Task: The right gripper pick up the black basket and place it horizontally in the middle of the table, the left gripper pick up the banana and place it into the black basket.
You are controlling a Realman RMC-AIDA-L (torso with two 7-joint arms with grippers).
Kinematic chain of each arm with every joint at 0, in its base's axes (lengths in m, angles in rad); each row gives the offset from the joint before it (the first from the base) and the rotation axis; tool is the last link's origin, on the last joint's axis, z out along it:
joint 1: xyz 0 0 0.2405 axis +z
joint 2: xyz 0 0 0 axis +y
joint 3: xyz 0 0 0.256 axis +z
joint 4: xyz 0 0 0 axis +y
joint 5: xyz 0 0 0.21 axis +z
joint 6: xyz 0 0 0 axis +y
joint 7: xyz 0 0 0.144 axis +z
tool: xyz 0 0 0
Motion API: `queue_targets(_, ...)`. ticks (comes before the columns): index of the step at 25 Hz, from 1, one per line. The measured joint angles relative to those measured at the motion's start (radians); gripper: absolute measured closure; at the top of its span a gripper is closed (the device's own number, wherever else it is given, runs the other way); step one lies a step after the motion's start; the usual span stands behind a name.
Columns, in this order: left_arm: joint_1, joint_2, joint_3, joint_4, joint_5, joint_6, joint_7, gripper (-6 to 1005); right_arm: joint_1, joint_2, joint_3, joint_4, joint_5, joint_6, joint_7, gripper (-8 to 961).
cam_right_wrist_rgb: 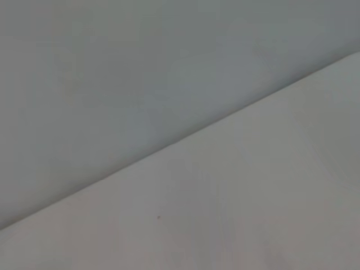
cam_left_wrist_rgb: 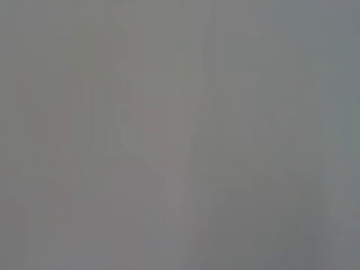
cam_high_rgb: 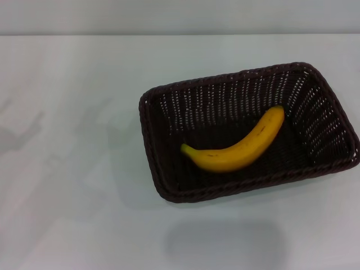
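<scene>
Neither the left gripper nor the right gripper appears in any view, so whether their fingers are spread, narrowed or holding anything cannot be told. The left wrist view is an even grey field with nothing to pick out in it. The right wrist view shows only a pale surface meeting a greyer one along a slanting edge that runs from the lower left of the frame up to the upper right. In the head view the black basket point(cam_high_rgb: 169, 143) sits on the table point(cam_high_rgb: 73, 169), right of centre in the frame, its long side running across the picture and turned a little so that its right end lies higher in the frame than its left. Its right corner comes close to the right edge of the frame. The banana point(cam_high_rgb: 236, 149) lies inside the basket on its floor, curved, with one end toward the lower left of the basket and the other toward the upper right, near the far right wall.
</scene>
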Motion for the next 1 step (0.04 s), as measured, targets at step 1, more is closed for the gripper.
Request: queue_targets(1,0.0,0.0,-0.003,0.001,0.0,0.0,0.002,111,0.003,0.003,0.003,-0.001,-0.009,0.0,0.0,780)
